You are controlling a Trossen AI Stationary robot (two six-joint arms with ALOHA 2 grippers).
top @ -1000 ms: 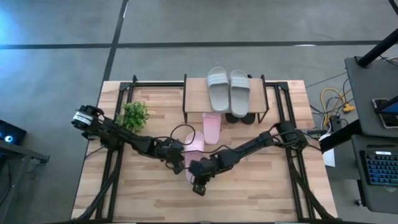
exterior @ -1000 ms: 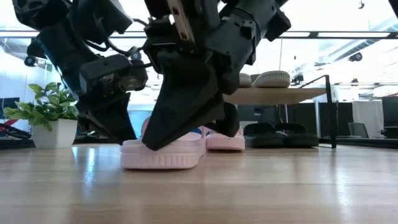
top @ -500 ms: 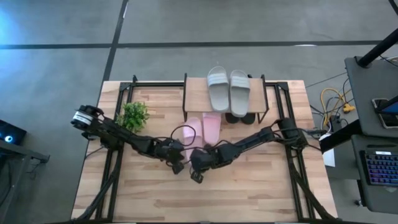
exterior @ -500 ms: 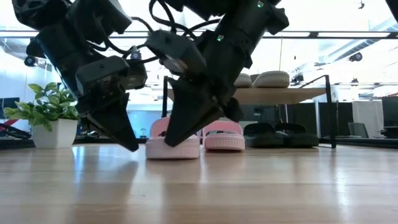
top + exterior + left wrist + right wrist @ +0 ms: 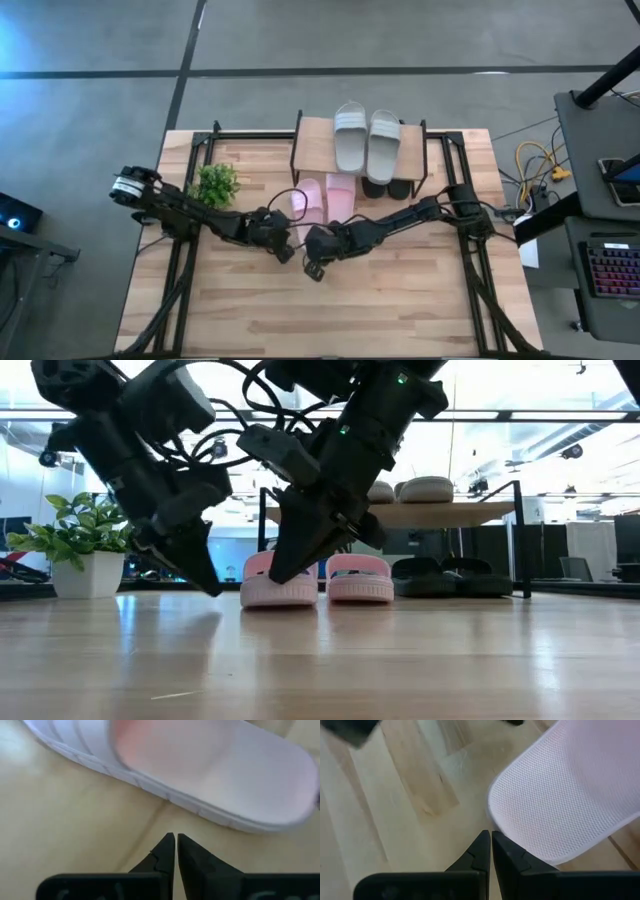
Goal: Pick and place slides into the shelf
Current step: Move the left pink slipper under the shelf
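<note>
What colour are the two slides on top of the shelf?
Light grey slides, clearest in the high view.

One pair of slides [image 5: 367, 143] lies on the shelf [image 5: 314, 150], another [image 5: 443, 574] under it. A third pair [image 5: 324, 199] lies on the desk [image 5: 400, 290] just before the shelf, and the plant [image 5: 214, 184] stands to its left.

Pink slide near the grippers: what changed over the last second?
Both grippers, fingers shut, pushed the pink slide away toward the shelf; it now sits beside the other pink slide. The left gripper trails it, right gripper. Grey slides shifted slightly back with the shelf; black pair and plant unchanged.
</note>
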